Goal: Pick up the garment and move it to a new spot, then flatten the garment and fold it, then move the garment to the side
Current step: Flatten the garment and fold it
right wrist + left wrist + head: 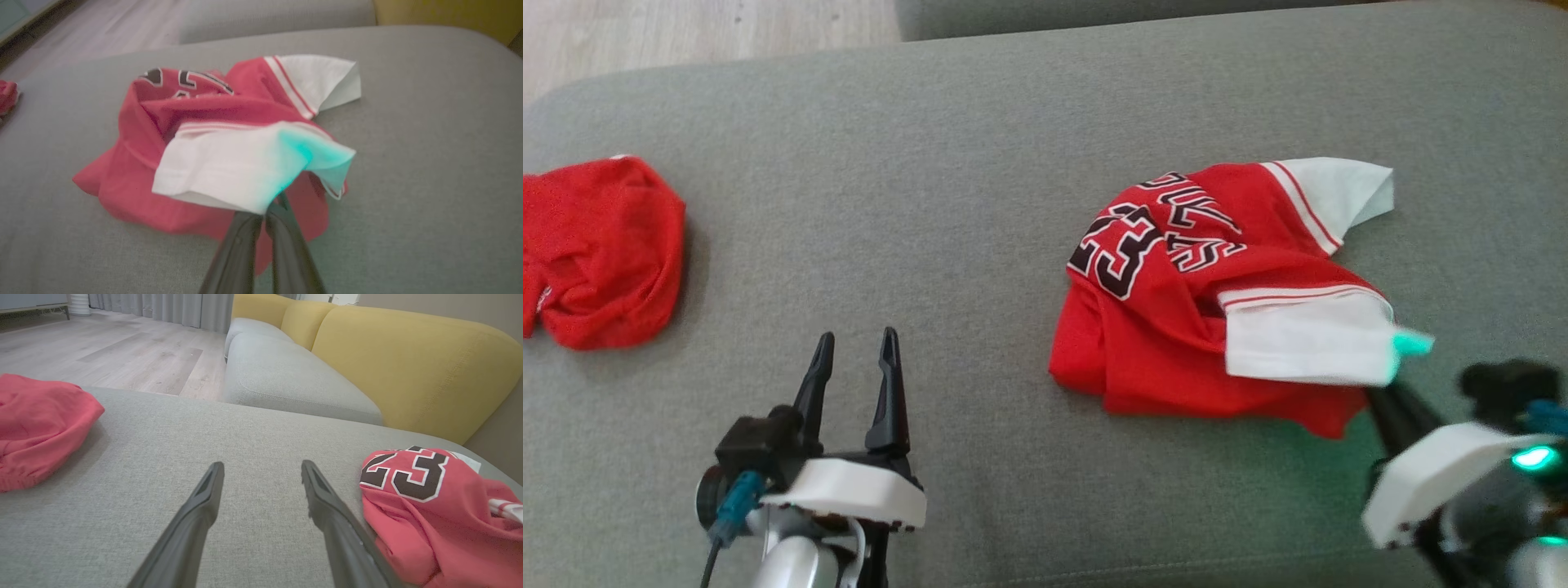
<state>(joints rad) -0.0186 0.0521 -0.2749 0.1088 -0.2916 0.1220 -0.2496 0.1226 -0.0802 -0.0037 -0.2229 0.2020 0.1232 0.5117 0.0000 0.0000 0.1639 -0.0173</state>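
Sofa cushion [980, 122]: grey fabric, wooden floor [686, 33] beyond.
Garment [1160, 327]: red jersey (numbered 23), crumpled on the cushion's right side.
Right gripper [273, 206]: jaws closed on the garment's white sleeve hem.
Left gripper [854, 343]: jaws apart, empty, over bare cushion.
Red cloth [600, 245]: bunched at far left.

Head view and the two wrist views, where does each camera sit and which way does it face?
Head view: on the head, looking down at the grey cushion; left gripper, jaws open, lower left; right gripper lower right.
Left wrist view: low over the cushion, facing a yellow sofa back; its own fingers spread.
Right wrist view: along shut jaws pinching the white sleeve of the jersey.
Shared: all three show the jersey.
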